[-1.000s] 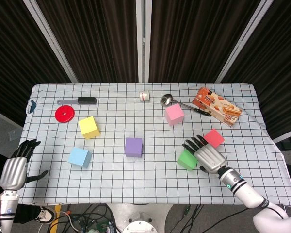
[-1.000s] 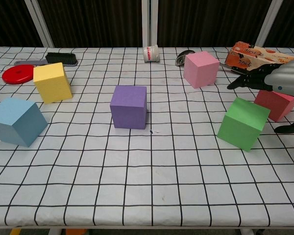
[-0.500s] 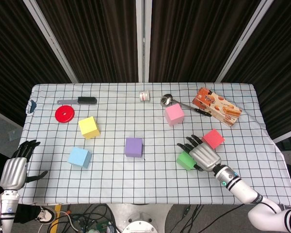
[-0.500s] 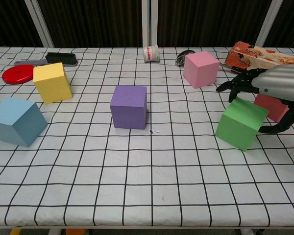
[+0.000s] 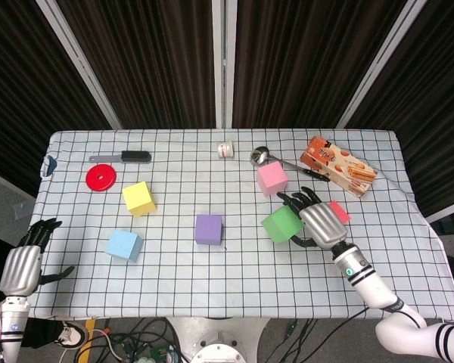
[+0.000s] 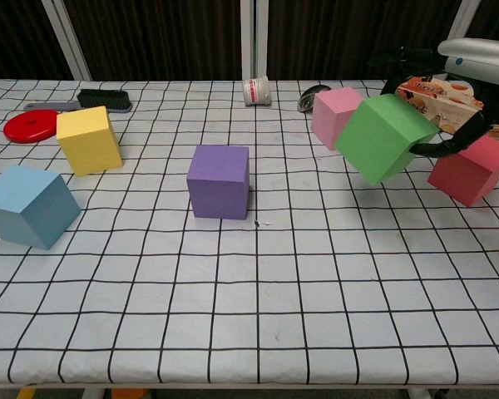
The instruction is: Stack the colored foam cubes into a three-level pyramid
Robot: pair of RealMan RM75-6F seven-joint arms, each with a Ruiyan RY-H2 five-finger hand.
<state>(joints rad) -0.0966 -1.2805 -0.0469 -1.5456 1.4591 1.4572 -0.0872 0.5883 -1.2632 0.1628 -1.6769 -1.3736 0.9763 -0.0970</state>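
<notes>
My right hand (image 5: 318, 220) (image 6: 470, 66) grips the green cube (image 5: 281, 224) (image 6: 383, 136) and holds it tilted above the table, right of centre. The purple cube (image 5: 209, 229) (image 6: 219, 181) sits at the middle of the table. Behind the green cube stands the pink cube (image 5: 272, 179) (image 6: 337, 117), and the red cube (image 5: 340, 212) (image 6: 470, 170) lies to its right. The yellow cube (image 5: 139, 198) (image 6: 88, 140) and the blue cube (image 5: 124, 245) (image 6: 30, 205) are on the left side. My left hand (image 5: 23, 266) hangs open off the table's front left corner.
A red disc (image 5: 101, 178) and a black brush (image 5: 129, 157) lie at the back left. A small white jar (image 5: 225, 150), a metal ladle (image 5: 266, 157) and a snack box (image 5: 337, 165) stand along the back right of the checked tablecloth (image 5: 212, 280).
My right hand closed on the green cube and lifted it off the table, carrying it up and slightly left. The left hand has not moved.
</notes>
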